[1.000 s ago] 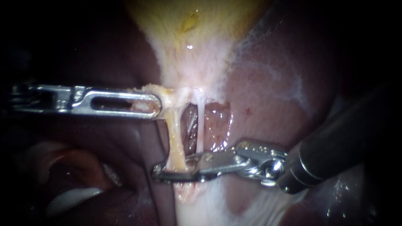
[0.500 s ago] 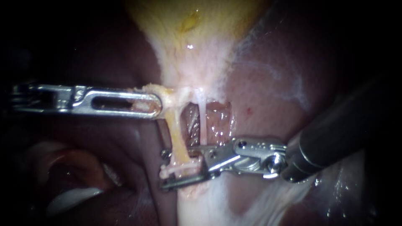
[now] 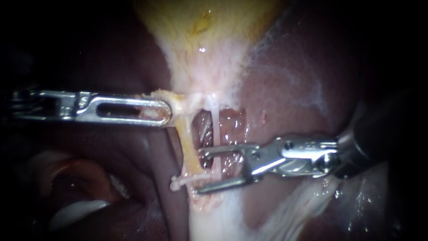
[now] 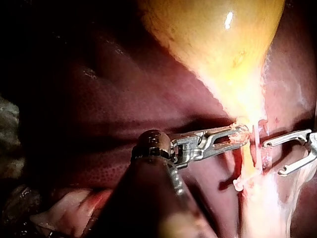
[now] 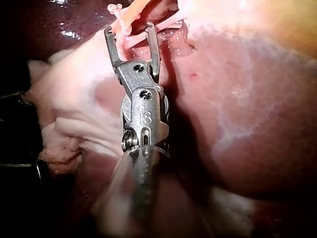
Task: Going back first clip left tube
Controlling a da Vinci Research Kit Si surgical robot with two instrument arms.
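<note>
One small white clip (image 3: 189,180) lies crosswise on the lower end of the yellowish left tube (image 3: 189,147). Its long axis is nearly level and its knobbed end points away from the right instrument (image 3: 200,171).

Two tubes descend from the yellow gallbladder (image 3: 200,35): the left one and a thin white right tube (image 3: 214,129). Of the two slender metal instruments, the left instrument (image 3: 168,111) has its slotted jaws clamped on pale neck tissue (image 3: 180,100) at the left tube's top. The right instrument's jaws stand apart just beside the clip, gripping nothing, with the right tube showing in their gap. The left wrist view adds the gallbladder's rounded body over dark red liver (image 4: 124,99). The right wrist view shows the right instrument's hinge.
</note>
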